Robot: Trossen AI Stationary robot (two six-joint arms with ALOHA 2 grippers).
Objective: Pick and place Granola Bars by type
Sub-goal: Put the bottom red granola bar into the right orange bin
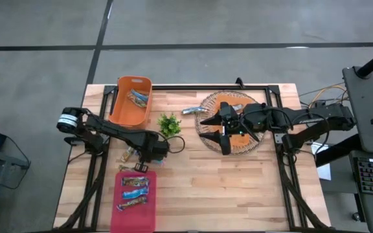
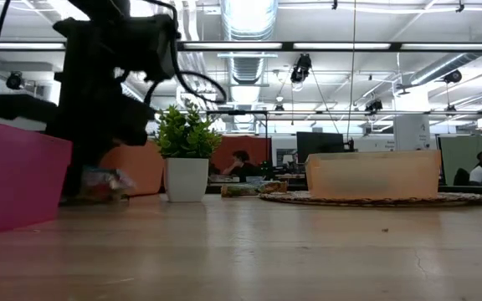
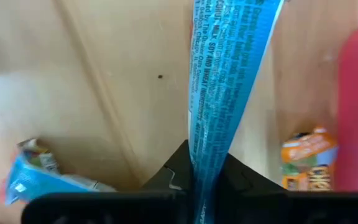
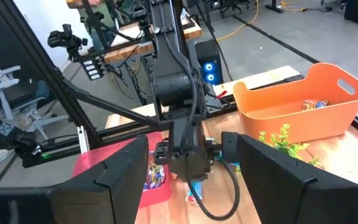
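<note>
From above, the left gripper (image 1: 142, 159) sits low over the bench (image 1: 238, 188), between the orange bin (image 1: 123, 110) and the pink bin (image 1: 118, 217), where a few loose granola bars (image 1: 129, 155) lie. The pink bin already holds three bars (image 1: 136, 191); the orange bin holds a couple (image 1: 138, 98). The right gripper (image 1: 224, 133) hangs over the round wicker tray (image 1: 207, 139) beyond the small green plant (image 1: 169, 123).

At bench level, the left arm (image 2: 99, 75) blocks most of the pick spot; a crumpled wrapper (image 2: 99, 178) shows beneath it, beside the pink bin's wall (image 2: 15, 176).

The left wrist view settles the grip: the fingers (image 3: 173, 177) are pinched shut on a bright blue bar (image 3: 225, 93), its wrapper held edge-on between them. Another blue wrapper (image 3: 36, 174) and an orange-printed one (image 3: 306, 158) lie on the bench close by.

The right wrist view shows its own fingers (image 4: 272, 168) spread wide, holding nothing.

The hold is on thin wrapper, so I would lift straight and slowly, clear the neighbours, then carry over the bin of matching bars before letting go.
</note>
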